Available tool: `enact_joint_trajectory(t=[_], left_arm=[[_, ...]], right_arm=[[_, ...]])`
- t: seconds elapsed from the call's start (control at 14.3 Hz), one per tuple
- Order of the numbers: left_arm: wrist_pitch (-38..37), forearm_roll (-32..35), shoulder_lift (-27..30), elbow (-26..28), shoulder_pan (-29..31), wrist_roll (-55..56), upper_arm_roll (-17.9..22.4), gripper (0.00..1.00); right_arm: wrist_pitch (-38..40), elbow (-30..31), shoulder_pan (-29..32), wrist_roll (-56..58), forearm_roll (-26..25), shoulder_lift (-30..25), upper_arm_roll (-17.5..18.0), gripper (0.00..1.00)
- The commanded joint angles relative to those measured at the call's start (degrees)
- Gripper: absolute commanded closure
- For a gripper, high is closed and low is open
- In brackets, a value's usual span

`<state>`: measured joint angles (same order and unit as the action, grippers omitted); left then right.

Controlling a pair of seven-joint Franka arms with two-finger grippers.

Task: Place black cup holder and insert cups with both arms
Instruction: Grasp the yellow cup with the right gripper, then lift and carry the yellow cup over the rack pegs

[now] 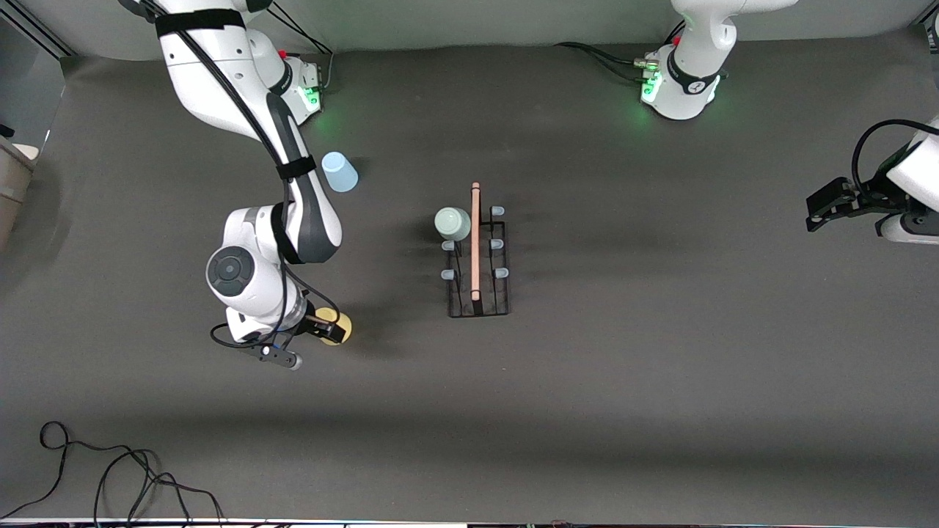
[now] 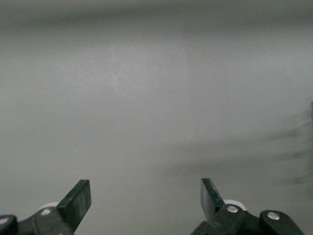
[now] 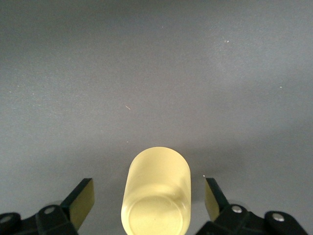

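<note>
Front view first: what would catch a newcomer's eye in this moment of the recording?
The right gripper sits low at the small yellow plastic cup, its open fingers either side of it, toward the right arm's end of the table. Mid-table stands the black wire cup holder with the wooden rod handle, a pale green cup already upturned on one peg. The left gripper waits open at the left arm's end.

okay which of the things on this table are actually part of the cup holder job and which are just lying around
Part of the job:
black cup holder
pale green cup, already on a peg
light blue cup
yellow cup, between the right gripper's open fingers
left gripper, waiting open

Just lying about:
loose black cable at the table's front edge
</note>
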<state>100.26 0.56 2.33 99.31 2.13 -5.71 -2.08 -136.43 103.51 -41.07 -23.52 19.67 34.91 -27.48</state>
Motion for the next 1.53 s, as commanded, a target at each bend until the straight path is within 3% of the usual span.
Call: enact_joint_trajectory(t=[0.0,0.14,0.21,0.42,0.49,1.05,1.25,1.46], left_arm=[[0.0,-0.5,-0.8,-1.0,0.2,0.0,0.4,0.0],[0.4,-0.5,-0.8,-1.0,0.2,0.0,0.4,0.0],[0.3,-0.5,-0.8,-1.0,0.2,0.0,0.4,0.0],[0.3,-1.0,-0.8,-1.0,0.2,0.3,0.4,0.0],[0.3,-1.0,-0.8,-1.0,0.2,0.3,0.4,0.0],[0.2,-0.9,-0.8,-1.0,0.2,0.4,0.4,0.0],[0.3,-0.8,-0.8,-1.1,0.2,0.3,0.4,0.0],[0.1,-0.8,-1.1,-1.8,0.2,0.3,0.4,0.0]], right_arm=[[-3.1,2.0,-0.2,2.2,1.8,0.3,1.0,0.0],[-3.1,2.2,-0.3,2.2,1.9,0.5,1.1,0.0],[-3.1,2.6,-0.3,2.2,1.9,0.4,1.1,0.11],[-2.4,2.7,-0.4,2.6,1.9,-0.5,1.1,0.86],[-2.1,2.8,-0.4,2.6,1.9,-1.1,1.0,1.0],[12.0,0.7,0.0,-1.3,1.8,-13.3,0.2,1.0],[19.5,-6.8,-0.6,-10.1,1.7,-12.7,0.8,1.0],[20.9,-10.6,-4.4,-19.4,1.7,-11.9,1.1,1.0]])
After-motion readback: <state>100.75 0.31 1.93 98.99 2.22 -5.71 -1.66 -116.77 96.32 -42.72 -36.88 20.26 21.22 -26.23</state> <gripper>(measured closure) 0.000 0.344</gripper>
